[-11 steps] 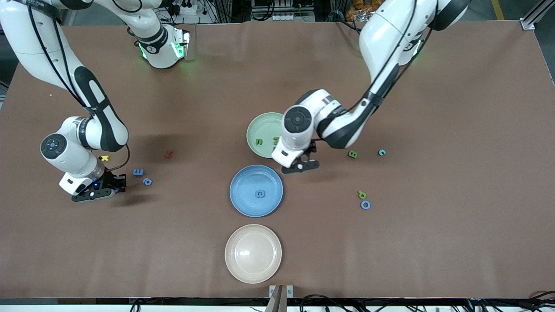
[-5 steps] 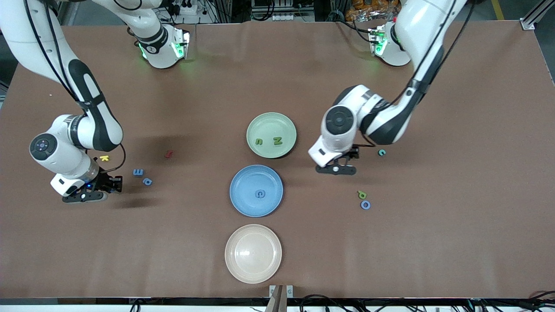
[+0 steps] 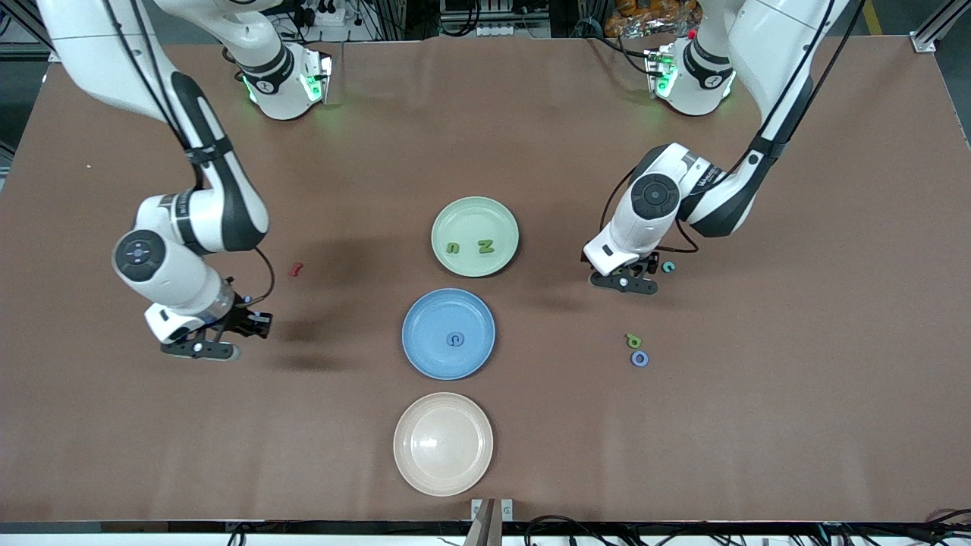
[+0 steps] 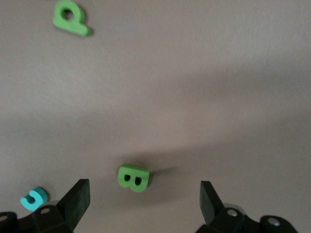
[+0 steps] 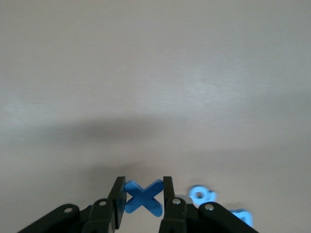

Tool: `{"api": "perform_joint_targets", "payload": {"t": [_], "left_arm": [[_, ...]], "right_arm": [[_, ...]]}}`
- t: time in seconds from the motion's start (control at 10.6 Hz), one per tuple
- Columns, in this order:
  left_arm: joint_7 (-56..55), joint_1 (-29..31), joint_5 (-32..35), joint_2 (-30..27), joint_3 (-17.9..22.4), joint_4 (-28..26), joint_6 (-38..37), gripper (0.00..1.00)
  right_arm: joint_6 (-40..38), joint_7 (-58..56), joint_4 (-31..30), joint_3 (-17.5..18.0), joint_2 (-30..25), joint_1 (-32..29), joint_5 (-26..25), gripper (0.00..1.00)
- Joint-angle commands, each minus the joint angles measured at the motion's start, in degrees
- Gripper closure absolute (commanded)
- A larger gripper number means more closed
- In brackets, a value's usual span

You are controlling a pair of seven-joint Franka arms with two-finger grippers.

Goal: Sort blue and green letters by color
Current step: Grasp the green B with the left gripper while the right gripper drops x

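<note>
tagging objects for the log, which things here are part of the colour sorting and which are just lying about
In the job:
green B under the open left hand
blue X in the right hand
green P
blue O
green plate
blue plate

Lying about:
dark red letter
teal C
beige plate

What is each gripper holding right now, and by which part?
Right gripper: blue X, jaws closed across its centre. Left gripper: nothing, jaws open over the green B.
</note>
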Motion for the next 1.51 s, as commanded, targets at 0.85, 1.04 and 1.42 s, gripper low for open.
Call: {"api": "perform_joint_targets", "payload": {"t": [0.85,1.04,1.42], "left_arm": [[9.3,4.7,2.8,3.2,-0.9,-4.1,9.3,0.19],[9.3,4.7,2.8,3.3,-0.8,-4.4,9.3,0.32],[8.1,4.7,2.8,3.8,-1.0,-3.6,9.0,1.0]], "right_arm": [[6.4,22.4,23.6,-0.4,18.6,24.9,0.4,0.78],[7.3,27.4,23.6,0.6,18.6,25.5,0.4,0.01],[2.5,29.2,22.7,0.7,16.0,23.6,0.3,0.0]]}}
